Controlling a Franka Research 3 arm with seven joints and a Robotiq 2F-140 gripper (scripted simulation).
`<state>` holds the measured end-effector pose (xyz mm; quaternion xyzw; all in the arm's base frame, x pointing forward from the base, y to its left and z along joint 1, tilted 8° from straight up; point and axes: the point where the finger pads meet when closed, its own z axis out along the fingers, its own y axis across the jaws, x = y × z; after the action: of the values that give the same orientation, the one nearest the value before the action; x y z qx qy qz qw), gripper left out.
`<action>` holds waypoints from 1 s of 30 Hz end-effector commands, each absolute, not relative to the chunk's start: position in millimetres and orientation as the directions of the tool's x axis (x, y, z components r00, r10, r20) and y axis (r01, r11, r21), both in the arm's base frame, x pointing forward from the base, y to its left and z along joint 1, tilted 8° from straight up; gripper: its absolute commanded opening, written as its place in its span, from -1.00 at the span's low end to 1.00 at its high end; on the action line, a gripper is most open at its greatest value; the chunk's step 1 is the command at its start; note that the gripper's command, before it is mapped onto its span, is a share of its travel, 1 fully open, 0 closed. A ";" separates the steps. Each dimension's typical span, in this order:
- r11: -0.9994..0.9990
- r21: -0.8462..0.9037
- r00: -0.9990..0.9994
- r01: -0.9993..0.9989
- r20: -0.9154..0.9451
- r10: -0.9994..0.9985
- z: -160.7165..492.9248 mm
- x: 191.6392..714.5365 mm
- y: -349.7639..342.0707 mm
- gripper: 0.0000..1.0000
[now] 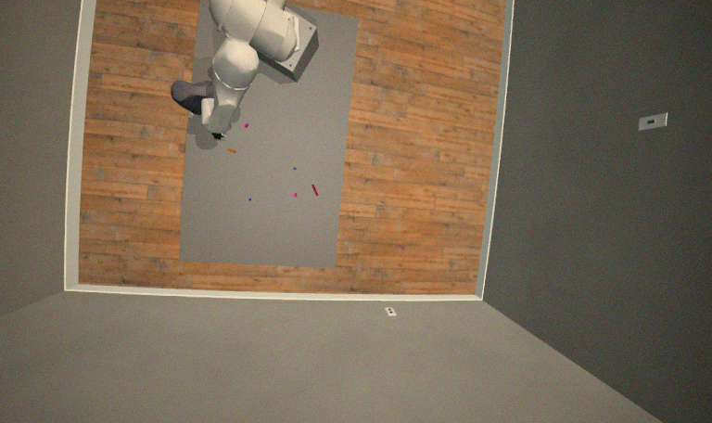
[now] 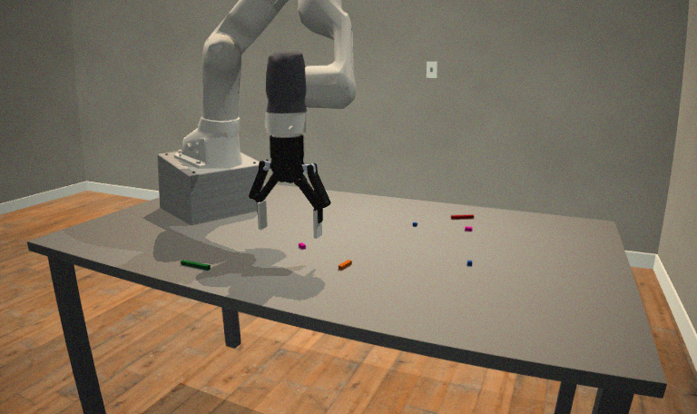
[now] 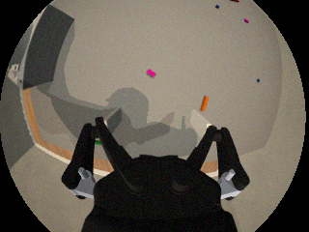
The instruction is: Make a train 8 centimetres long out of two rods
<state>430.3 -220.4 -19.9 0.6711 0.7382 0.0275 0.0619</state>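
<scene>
My gripper [image 2: 289,224] [image 3: 156,114] is open and empty, high above the table. A red rod [image 1: 314,189] [image 2: 462,216] lies at the far side in the exterior view. One magenta rod [image 1: 295,194] [image 2: 467,229] [image 3: 246,20] lies near it, apart. One blue rod [image 1: 294,168] [image 2: 415,224] [image 3: 217,7] lies a little away from both. Another blue rod [image 1: 249,198] [image 2: 469,262] [image 3: 258,80] lies alone. The other magenta rod [image 1: 246,125] [image 2: 302,245] [image 3: 151,72] and an orange rod [image 1: 231,150] [image 2: 345,264] [image 3: 205,103] lie nearer the gripper. No rods touch.
A green rod [image 2: 195,264] [image 3: 98,142] lies near the table's front left edge in the exterior view; the arm hides it in the top view. The arm's base block [image 1: 304,45] [image 2: 205,193] stands on the grey table [image 1: 220,240] [image 2: 514,311].
</scene>
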 end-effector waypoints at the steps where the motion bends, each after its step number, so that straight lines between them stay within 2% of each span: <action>1: 0.096 0.123 -0.089 0.988 -0.054 0.995 -19.5 431.6 -219.8 1.00; 22: 0.103 0.123 -0.096 0.987 -0.055 0.994 -19.6 431.6 -219.7 1.00; 30: 0.316 0.103 -0.310 0.943 -0.076 0.948 -21.2 432.0 -219.2 1.00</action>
<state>430.4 -218.3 -21.8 0.6429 0.7635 0.0214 0.0576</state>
